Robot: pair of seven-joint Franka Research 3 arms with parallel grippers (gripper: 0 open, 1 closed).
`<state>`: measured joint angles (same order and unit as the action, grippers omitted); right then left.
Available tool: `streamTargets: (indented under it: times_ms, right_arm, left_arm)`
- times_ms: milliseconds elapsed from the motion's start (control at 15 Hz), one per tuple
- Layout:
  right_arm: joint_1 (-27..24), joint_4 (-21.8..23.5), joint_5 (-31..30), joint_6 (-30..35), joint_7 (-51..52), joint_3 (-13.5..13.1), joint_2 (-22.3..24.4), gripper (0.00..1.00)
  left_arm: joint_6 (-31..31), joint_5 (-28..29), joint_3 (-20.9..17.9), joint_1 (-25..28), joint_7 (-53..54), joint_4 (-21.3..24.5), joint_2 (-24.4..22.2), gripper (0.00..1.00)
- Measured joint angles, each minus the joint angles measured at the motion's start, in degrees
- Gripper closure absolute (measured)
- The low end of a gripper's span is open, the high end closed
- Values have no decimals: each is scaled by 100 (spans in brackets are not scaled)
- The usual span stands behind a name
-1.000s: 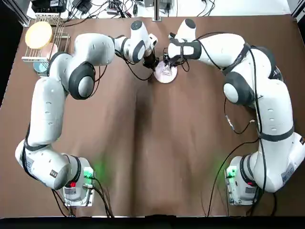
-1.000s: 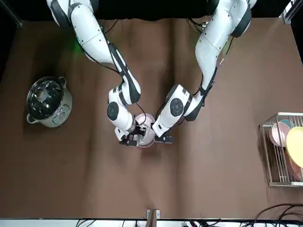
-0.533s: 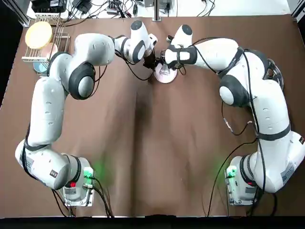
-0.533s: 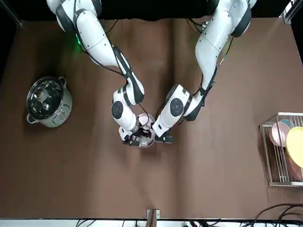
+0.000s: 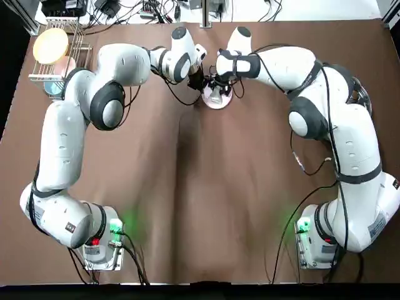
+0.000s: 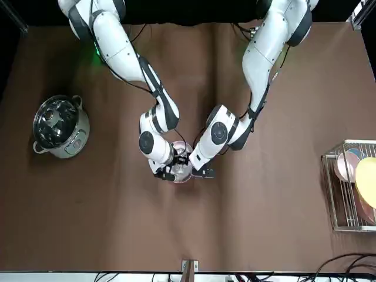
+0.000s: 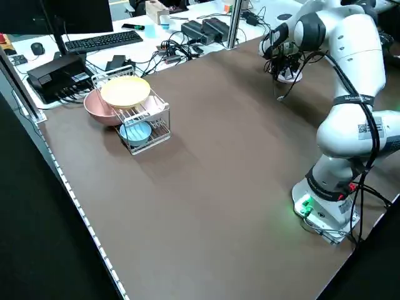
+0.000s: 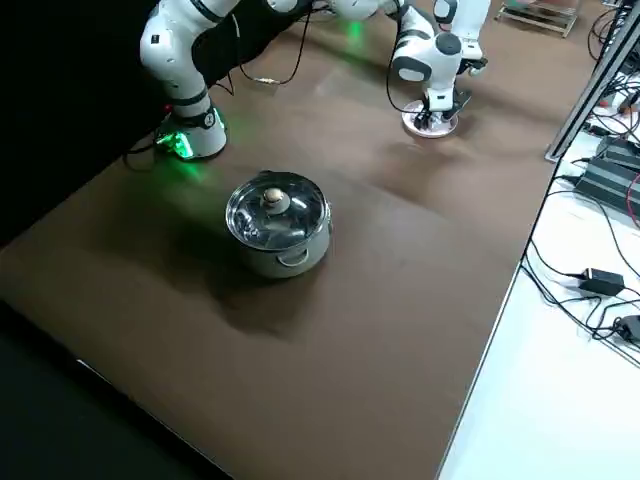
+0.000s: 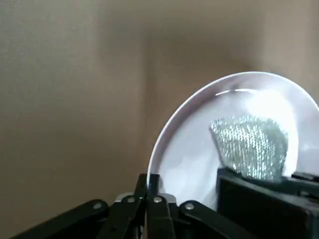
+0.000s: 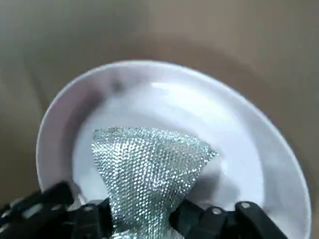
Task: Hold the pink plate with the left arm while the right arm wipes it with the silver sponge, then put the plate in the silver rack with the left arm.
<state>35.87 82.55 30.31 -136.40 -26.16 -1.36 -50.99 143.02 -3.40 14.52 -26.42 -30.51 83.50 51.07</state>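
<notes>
The pink plate (image 5: pixel 220 102) sits low over the brown table at the far middle. My left gripper (image 5: pixel 197 82) is shut on the rim nearest it, and its thin fingers (image 9: pixel 149 196) pinch the edge in the left wrist view. My right gripper (image 5: pixel 216 89) is shut on the silver sponge (image 10: pixel 145 162), which presses on the plate's inner face (image 10: pixel 227 149). The sponge (image 9: pixel 251 144) also shows on the plate (image 9: pixel 192 144) in the left wrist view. The silver rack (image 5: pixel 58 57) stands at the far left corner.
The rack (image 7: pixel 142 122) holds a cream-yellow plate (image 7: pixel 125 91), a pinkish bowl (image 7: pixel 99 107) and a blue dish (image 7: pixel 135 132). A steel pot with a glass lid (image 8: pixel 278 222) stands on the right side of the table. Cables and electronics lie beyond the far edge.
The right gripper has swept the sponge a short way across the plate toward the left gripper, and its wrist has turned. The left gripper has kept its hold on the rim.
</notes>
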Motion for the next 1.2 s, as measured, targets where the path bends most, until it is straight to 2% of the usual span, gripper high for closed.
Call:
streamTargets:
  times_ms: [267, 533, 933, 1200]
  right_arm:
    - [-134, -234, 135, 683, -17, -1, 26, 69]
    - [-262, -259, 139, 762, -18, -2, 44, 71]
    - [-736, -432, 159, 2367, -34, -15, 484, 71]
    - [-1220, -670, 154, 3522, -36, -153, 664, 71]
  left_arm:
    - [0, 0, 0, 0, 0, 0, 0, 98]
    - [0, 0, 0, 0, 0, 0, 0, 98]
    - [0, 0, 0, 0, 0, 0, 0, 98]
    - [0, 0, 0, 0, 0, 0, 0, 98]
